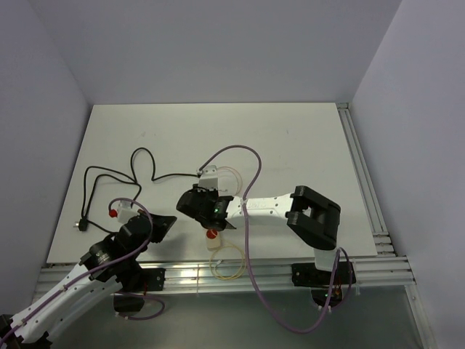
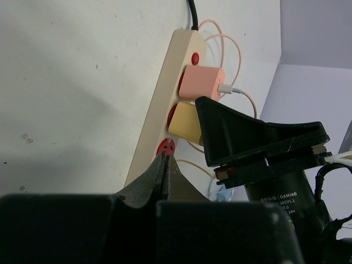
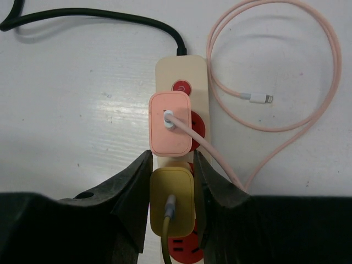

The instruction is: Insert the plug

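So the yellow plug (image 3: 171, 201) is clamped in the right hand (image 3: 172, 160), one black finger on each of its long sides. It's seen best from the right wrist view. The plug is sat on the cream power strip (image 3: 165, 74), directly below the pink charger (image 3: 170, 124) and pretty much touching its lower edge. From the left wrist view the plug body looks pressed up against the strip's face, but whether it's pushed all the way home can't be told.

One red socket (image 3: 184, 247) is left uncovered below the plug, at the end of the strip nearest the arms. A pink cable (image 3: 258, 98) is looped out to the right of the strip, its loose white connector lying on the worktop (image 1: 290, 138). A black cord (image 3: 110, 14) is run off the strip's far end.

The left hand (image 2: 164, 165) is closed up tight with nothing held in it. From its own camera the tips are lined up with that free socket, while from the top it's parked off to the strip's left, apart from it.
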Robot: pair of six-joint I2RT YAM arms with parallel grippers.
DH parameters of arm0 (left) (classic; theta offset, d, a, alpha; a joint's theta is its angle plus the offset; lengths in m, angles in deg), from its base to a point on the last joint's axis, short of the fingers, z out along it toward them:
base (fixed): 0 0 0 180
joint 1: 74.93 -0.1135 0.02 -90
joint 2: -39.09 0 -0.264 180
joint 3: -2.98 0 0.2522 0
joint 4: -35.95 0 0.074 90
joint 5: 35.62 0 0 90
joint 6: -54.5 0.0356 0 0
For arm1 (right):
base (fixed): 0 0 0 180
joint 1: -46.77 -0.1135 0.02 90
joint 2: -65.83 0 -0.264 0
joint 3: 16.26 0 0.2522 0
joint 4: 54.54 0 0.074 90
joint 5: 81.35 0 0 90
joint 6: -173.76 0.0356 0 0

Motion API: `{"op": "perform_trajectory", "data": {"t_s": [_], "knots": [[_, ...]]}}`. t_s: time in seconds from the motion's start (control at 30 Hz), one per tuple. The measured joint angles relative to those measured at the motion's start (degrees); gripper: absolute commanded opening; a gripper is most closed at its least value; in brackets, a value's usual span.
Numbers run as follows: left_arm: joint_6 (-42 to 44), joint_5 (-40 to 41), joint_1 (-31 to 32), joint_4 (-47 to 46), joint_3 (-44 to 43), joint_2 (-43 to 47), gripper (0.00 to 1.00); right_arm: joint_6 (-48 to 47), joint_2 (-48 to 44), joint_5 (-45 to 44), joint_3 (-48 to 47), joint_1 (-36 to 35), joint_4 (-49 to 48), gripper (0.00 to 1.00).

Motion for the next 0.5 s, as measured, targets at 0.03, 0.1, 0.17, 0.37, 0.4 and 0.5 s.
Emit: {"op": "perform_trajectory", "data": {"t_s": [0.03, 0.1, 0.17, 0.37, 0.4, 0.5], "knots": [[0.0, 0.0, 0.0, 0.2, -0.2, -0.3, 0.0, 0.1, 0.2, -1.0, 0.2, -0.3, -0.5, 0.0], [0.0, 0.0, 0.0, 0.3, -0.4, -0.7, 0.0, 0.5, 0.6, -2.3, 0.4, -0.7, -1.2, 0.0], [0.0, 0.0, 0.0, 0.3, -0.5, -0.9, 0.0, 0.5, 1.3, -4.0, 0.5, -1.2, -1.7, 0.0], [0.0, 0.0, 0.0, 0.9, -0.5, -0.7, 0.0, 0.1, 2.6, -5.8, 0.9, -1.7, -3.0, 0.0], [0.0, 0.0, 0.0, 1.0, -0.5, -0.7, 0.0, 0.0, 2.7, -5.9, 0.9, -1.7, -3.0, 0.0], [0.0, 0.0, 0.0, 1.2, -0.5, -0.7, 0.0, 0.3, 2.9, -6.3, 1.1, -1.9, -3.3, 0.0]]}}
